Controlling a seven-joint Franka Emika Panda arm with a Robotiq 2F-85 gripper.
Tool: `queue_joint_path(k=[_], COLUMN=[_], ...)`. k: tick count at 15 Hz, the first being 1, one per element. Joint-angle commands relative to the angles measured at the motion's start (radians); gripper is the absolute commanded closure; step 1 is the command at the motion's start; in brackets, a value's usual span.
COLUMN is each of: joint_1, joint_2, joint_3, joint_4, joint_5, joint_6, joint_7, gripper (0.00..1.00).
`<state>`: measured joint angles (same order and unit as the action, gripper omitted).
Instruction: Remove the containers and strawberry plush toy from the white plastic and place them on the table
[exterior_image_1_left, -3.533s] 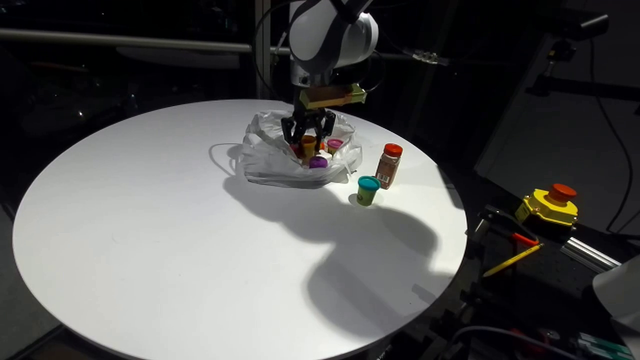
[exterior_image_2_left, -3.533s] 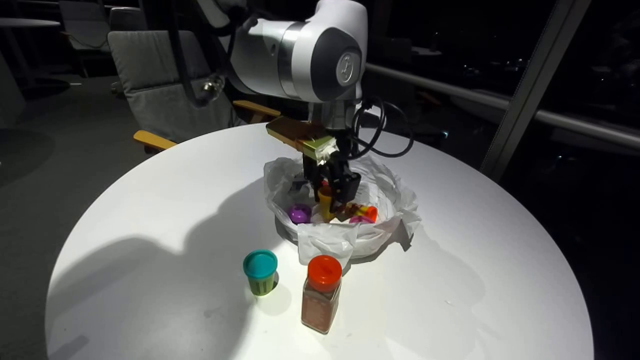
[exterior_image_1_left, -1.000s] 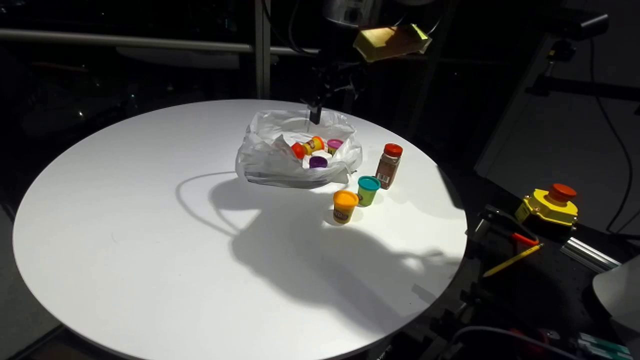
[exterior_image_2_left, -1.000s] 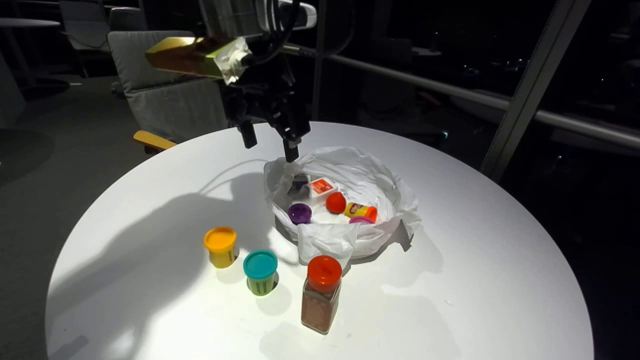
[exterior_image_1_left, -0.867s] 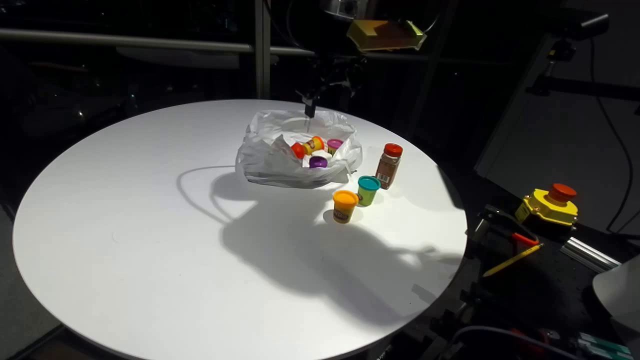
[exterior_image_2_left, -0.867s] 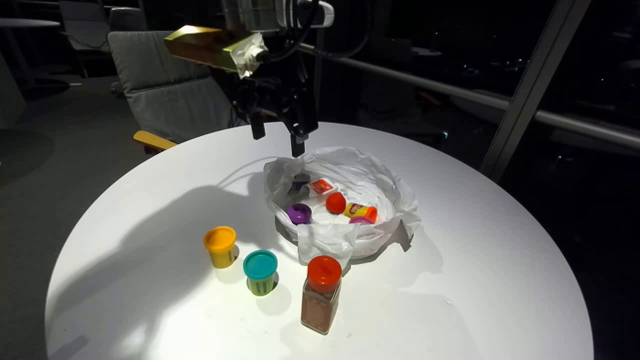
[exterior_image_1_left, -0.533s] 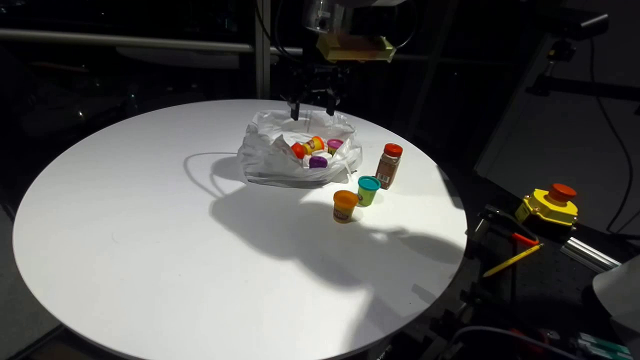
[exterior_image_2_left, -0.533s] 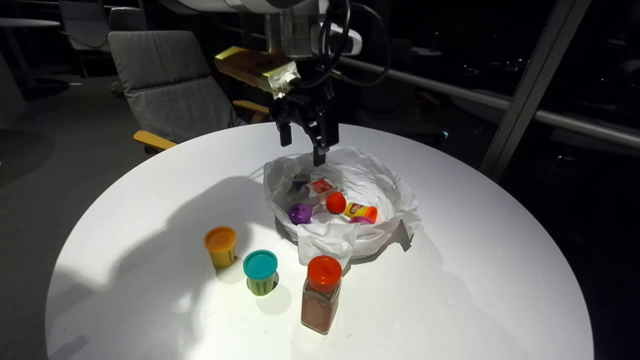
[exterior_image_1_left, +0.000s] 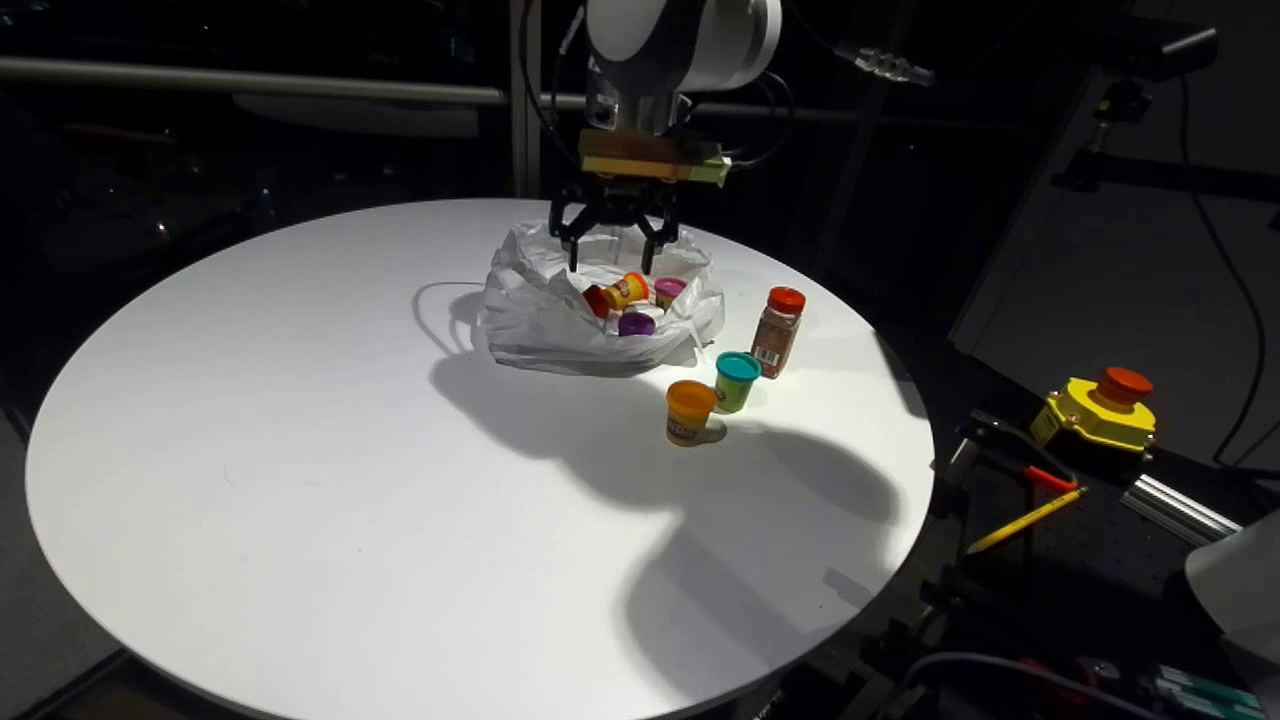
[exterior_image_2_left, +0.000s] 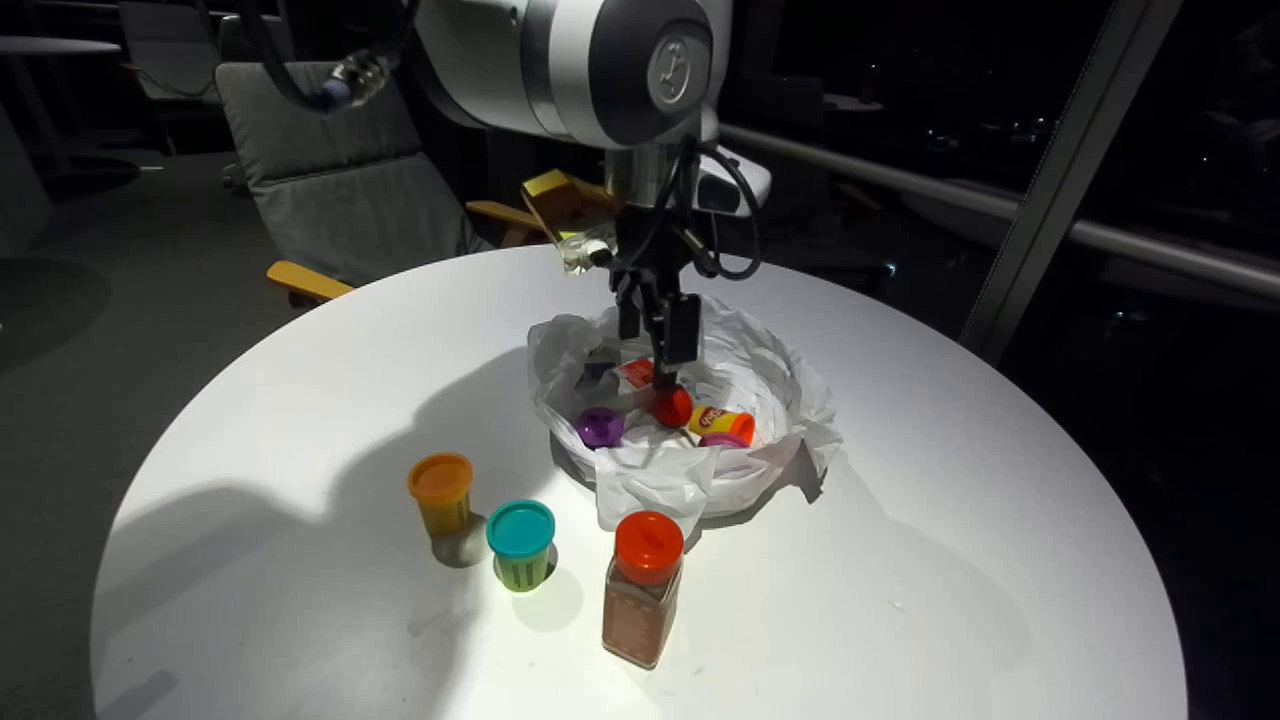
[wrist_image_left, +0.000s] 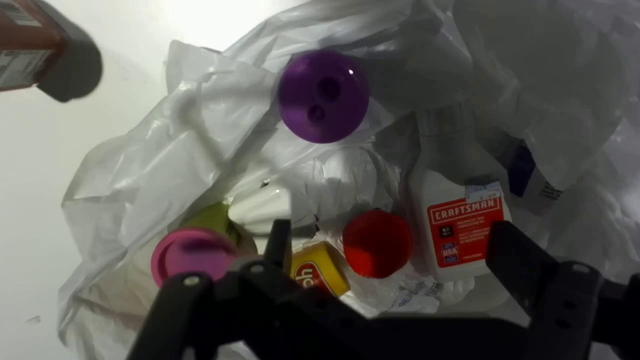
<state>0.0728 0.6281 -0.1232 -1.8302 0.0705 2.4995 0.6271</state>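
Lower than half a second ago, the gripper (exterior_image_1_left: 610, 268) hangs over the mouth of the white plastic bag (exterior_image_1_left: 540, 330), its fingers spread wide; in an exterior view the red strawberry plush toy (exterior_image_1_left: 597, 302) lies inside the bag, below the fingers and just beside a smooth yellow tub (exterior_image_1_left: 626, 291) tipped on its side. In an exterior view, one finger (exterior_image_2_left: 664, 376) overlaps the top of the plush; whether they touch cannot be told. Outside the bag's thin, crinkled folds, a tapered orange-lidded tub (exterior_image_2_left: 441, 492), a teal-lidded green tub (exterior_image_2_left: 521, 545) and a clear, square-sided jar (exterior_image_2_left: 642, 600) with a red cap stand upright on the plain white table (exterior_image_2_left: 900, 600). In the wrist view, the plush, a rounded lump with a slightly angular outline, lies between the parted fingers, near a white bottle (wrist_image_left: 465, 225) with sloping shoulders and a red CRAFTSMAN label; a glossy, round purple piece (wrist_image_left: 324, 96) and a pink-lidded tub (wrist_image_left: 192, 250) lie outside the fingers' span.
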Motion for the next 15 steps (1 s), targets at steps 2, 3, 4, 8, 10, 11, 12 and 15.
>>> queue_joint_path(k=[2,3,4,8,10,11,12,15], joint_1=[-0.021,-0.023,-0.022,-0.016,-0.010,-0.005,-0.003,-0.009], joint_2=[0.082,0.094,0.104,0.152,0.177,0.189,0.195,0.198], joint_3=[0.004,0.004,0.004,0.001,-0.005,-0.011,-0.013,-0.008], joint_4=[0.101,0.110,0.121,0.178,0.203,0.212,0.217,0.221], joint_5=[0.098,0.107,0.110,0.108,0.099,0.093,0.093,0.101], joint_6=[-0.012,-0.006,-0.004,-0.013,-0.015,-0.014,-0.008,0.022], joint_7=[0.073,0.078,0.080,0.097,0.108,0.116,0.122,0.122], gripper=[0.00,0.00,0.00,0.00,0.00,0.00,0.00,0.00])
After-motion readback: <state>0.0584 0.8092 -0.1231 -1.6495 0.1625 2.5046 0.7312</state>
